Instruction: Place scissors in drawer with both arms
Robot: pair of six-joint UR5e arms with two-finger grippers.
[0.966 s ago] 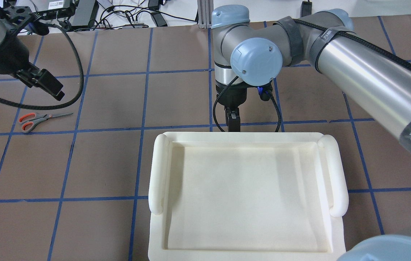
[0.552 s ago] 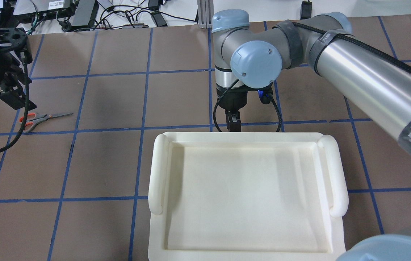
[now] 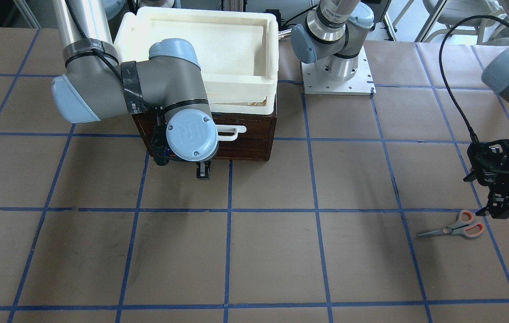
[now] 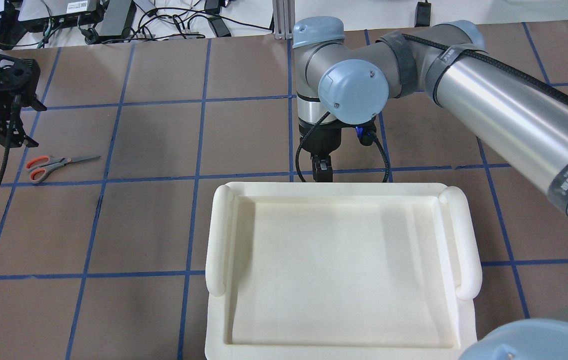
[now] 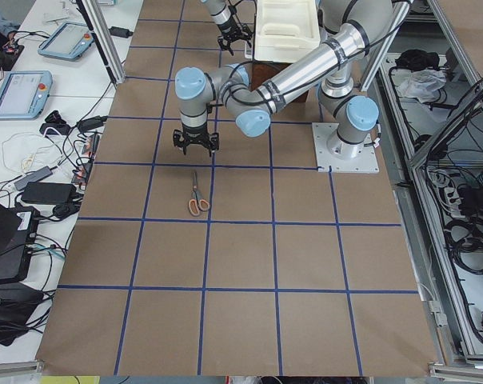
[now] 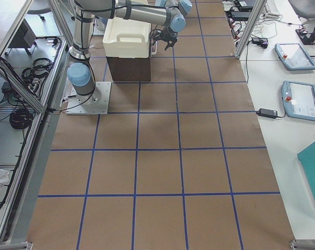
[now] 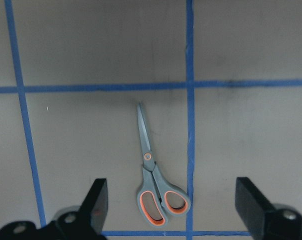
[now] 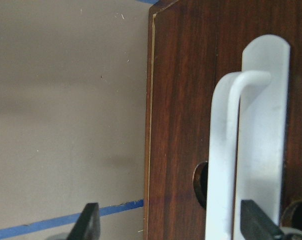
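Scissors (image 7: pixel 152 172) flat on table (image 7: pixel 241 140), L fingers (image 7: pixel 97 200) spread above.

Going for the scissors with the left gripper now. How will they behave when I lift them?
The scissors lie flat and thin on the table, so the left gripper likely gets little height to bite. Blades are shut, metal: probably stiff, though gripping one handle loop might let them swing open. Small, so probably light; no rolling.
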